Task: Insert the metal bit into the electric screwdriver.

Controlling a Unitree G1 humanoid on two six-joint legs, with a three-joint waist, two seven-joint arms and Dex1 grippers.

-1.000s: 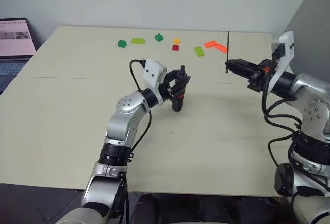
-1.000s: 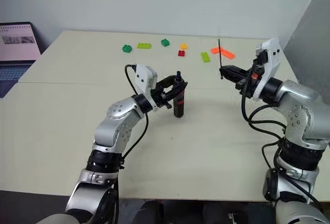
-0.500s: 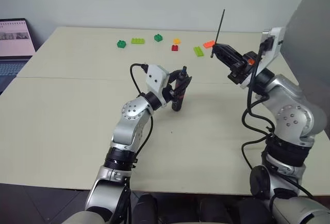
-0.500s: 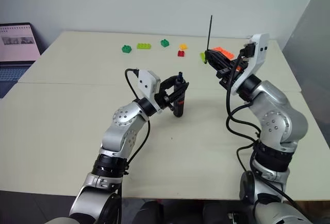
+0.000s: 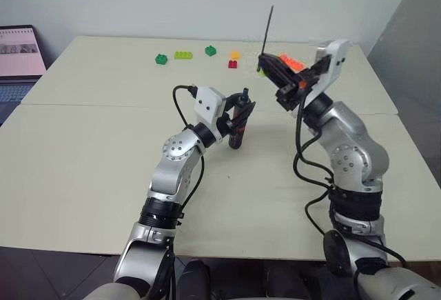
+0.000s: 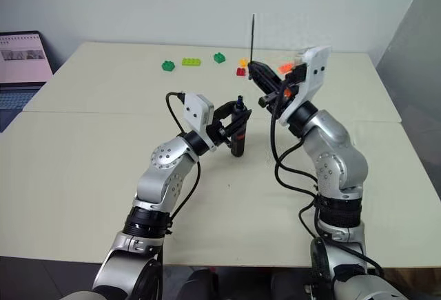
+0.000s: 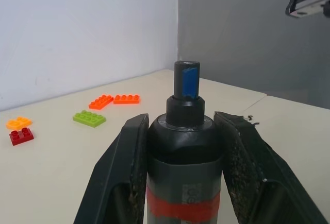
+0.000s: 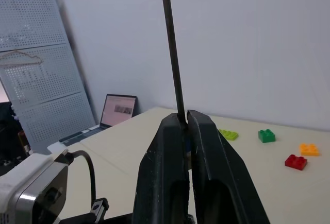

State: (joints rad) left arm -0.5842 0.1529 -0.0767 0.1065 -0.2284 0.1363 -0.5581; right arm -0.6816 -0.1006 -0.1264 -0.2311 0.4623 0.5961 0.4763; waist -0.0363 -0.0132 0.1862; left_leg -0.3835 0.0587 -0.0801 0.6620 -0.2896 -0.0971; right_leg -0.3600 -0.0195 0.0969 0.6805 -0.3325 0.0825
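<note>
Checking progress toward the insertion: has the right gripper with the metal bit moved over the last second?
Yes. The right gripper, shut on the metal bit, has swung leftward past the orange bricks, toward the electric screwdriver.

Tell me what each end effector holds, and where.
Left end effector: screwdriver, gripped round its body by the red band. Right end effector: bit, pinched near its lower end.

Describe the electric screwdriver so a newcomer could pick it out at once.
Start at the beige table and find the left pincer near its middle. Clamped upright between its fingers stands the electric screwdriver, its lower end clear of the tabletop. It is a slim black barrel with a red band, unlike the bright toy bricks farther back.
</note>
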